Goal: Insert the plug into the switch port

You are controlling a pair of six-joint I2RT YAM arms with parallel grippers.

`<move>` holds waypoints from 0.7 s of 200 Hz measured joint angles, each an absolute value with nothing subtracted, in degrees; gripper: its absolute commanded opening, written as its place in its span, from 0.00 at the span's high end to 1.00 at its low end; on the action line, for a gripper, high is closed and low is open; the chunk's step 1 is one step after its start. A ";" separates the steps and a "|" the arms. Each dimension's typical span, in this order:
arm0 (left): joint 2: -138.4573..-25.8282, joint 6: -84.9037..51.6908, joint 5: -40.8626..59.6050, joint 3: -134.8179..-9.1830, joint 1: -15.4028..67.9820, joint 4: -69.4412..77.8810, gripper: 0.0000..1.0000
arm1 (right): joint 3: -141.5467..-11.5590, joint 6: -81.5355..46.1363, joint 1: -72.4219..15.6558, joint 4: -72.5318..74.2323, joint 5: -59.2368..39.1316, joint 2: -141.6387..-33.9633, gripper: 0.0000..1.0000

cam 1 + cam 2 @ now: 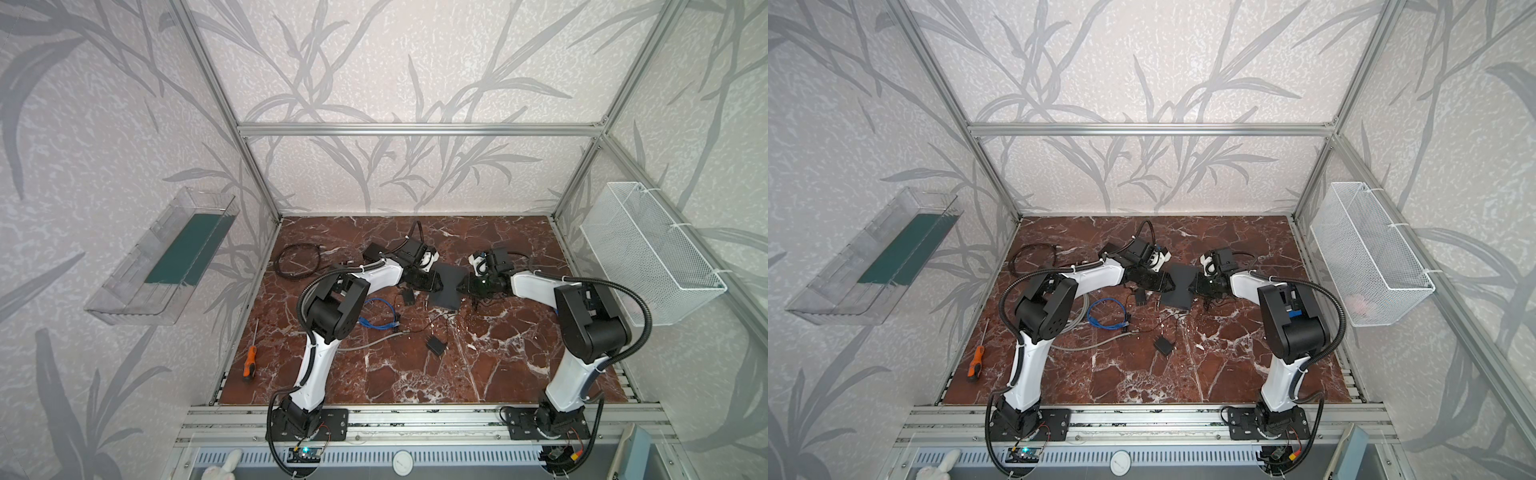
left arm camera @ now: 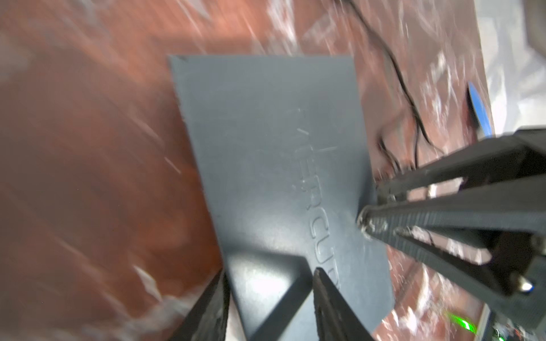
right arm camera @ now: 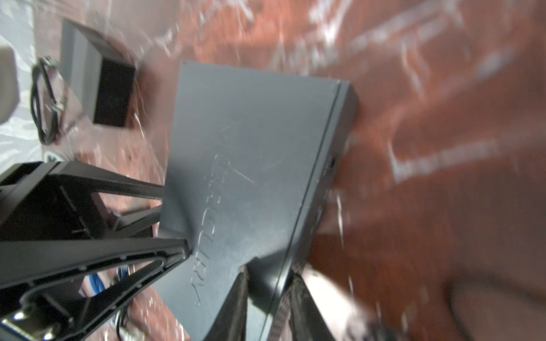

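Clear bin (image 1: 124,291) with green slab (image 1: 187,249), mesh basket (image 1: 648,249); both jaws at grey switch (image 1: 449,286)

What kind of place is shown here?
Probably a robot test cell: a metal frame encloses the table, a left arm and a right arm on a front rail meet at a switch, and a screwdriver lies nearby.

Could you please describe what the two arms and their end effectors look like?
Both the left arm and right arm have glossy white curved links, bulky black joint housings and black base plates. Black corrugated conduit loops alongside each. The left end effector and right end effector are black, with tapered, open-framed fingers.
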State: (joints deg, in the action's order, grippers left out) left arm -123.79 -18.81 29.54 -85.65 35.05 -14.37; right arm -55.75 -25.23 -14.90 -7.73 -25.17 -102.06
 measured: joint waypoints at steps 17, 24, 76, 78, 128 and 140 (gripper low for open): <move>-121.03 -18.83 29.06 -82.81 36.47 -16.56 0.50 | -54.57 -25.02 -15.14 -10.79 -25.08 -99.00 0.68; -120.07 -18.52 28.58 -82.26 36.80 -17.85 0.48 | -54.57 -24.67 -15.33 -12.05 -24.88 -97.76 0.65; -118.67 -13.54 23.14 -89.76 35.07 -28.49 0.39 | -66.74 -14.98 -12.14 -22.57 -18.15 -92.68 0.53; -118.76 -13.52 22.74 -90.39 34.94 -28.84 0.39 | -67.51 -14.39 -11.75 -22.61 -17.74 -92.90 0.54; -121.01 -12.38 17.26 -99.09 32.91 -31.90 0.38 | -87.90 -0.30 -5.39 -27.53 -10.04 -109.60 0.58; -121.43 -11.94 16.56 -99.09 32.95 -32.60 0.38 | -90.54 2.09 -5.23 -29.04 -9.34 -113.43 0.58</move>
State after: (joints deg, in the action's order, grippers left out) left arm -121.43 -11.94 16.56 -99.09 32.95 -32.60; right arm -90.54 2.09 -5.23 -29.04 -9.34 -113.43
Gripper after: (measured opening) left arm 0.622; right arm 0.418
